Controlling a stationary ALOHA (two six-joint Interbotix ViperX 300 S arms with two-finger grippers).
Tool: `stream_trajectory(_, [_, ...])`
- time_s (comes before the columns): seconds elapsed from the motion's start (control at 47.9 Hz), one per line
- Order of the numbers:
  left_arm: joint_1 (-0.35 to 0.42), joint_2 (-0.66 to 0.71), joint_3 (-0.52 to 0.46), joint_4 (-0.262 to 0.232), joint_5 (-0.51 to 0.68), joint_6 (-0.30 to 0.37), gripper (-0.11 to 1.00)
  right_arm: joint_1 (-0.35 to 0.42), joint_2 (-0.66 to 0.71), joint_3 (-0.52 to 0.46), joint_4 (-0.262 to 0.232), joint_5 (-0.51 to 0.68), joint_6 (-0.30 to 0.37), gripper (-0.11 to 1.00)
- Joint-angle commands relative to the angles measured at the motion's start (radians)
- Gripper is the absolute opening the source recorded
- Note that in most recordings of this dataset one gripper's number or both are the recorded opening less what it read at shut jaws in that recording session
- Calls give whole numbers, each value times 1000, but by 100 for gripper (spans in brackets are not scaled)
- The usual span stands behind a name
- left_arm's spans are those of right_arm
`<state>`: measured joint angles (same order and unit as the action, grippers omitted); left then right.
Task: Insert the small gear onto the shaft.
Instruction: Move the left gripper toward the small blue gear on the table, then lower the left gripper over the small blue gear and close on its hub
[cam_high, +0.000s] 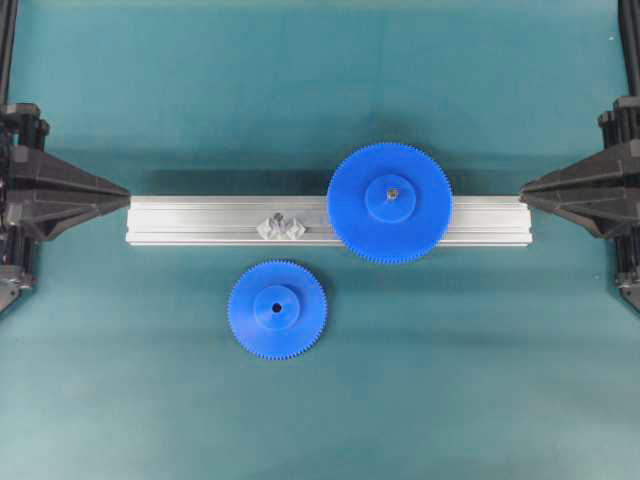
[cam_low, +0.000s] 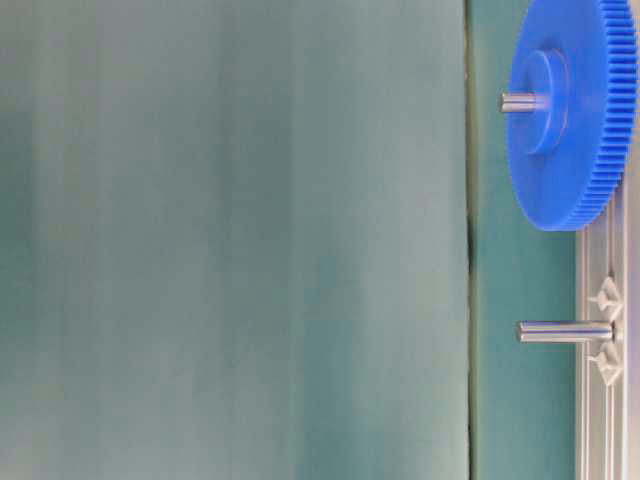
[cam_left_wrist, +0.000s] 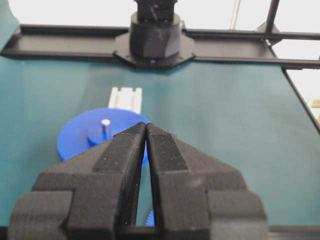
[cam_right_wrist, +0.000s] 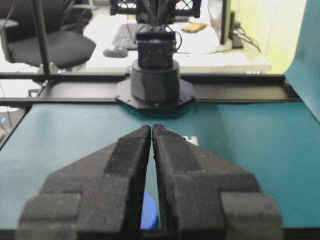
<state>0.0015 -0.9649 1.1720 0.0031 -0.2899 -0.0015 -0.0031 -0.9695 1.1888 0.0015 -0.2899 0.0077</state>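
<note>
Overhead: small gear (cam_high: 277, 308) beside shaft (cam_high: 277, 216)

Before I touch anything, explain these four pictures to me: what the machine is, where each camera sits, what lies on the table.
This is a two-armed robot. One camera looks straight down, one sits at table level, one rides on each wrist. The left gripper and right gripper are black pincers, both shut and empty, parked at the table's sides. On the teal mat lies a silvery aluminium rail. A large blue toothed gear already sits on its pin. The small blue plastic gear lies flat beside the rail. The bare thin metal shaft stands on the rail, waiting for it.
</note>
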Motion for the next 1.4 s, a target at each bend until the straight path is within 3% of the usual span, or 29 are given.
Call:
stream_trajectory(0.0, [-14,40,-48,8,35,-52,10,-12,14,-17,3,-6,2,16])
stream_trajectory(0.063, [-21,69,-74,9,80,-91,14,-15,14,-18,21,26,5,19])
stream_trajectory(0.146, [-43,110,-107,14,117,-120,4,-18,17,-31,40,120,17,11])
stream_trajectory(0.355, [-71,232,-183,15,206,-115,1,-46,18,-81,38,321,23,5])
stream_trajectory(0.606, [-81,380,-287,15,377,-117,1,-138,28,-100,32,449,23,5])
stream_trajectory(0.773, [-92,468,-318,15,393,-124,1,-196,38,-106,29,466,20,5])
stream_trajectory(1.379, [-143,736,-434,15,413,-126,1,-210,83,-40,26,474,25,5])
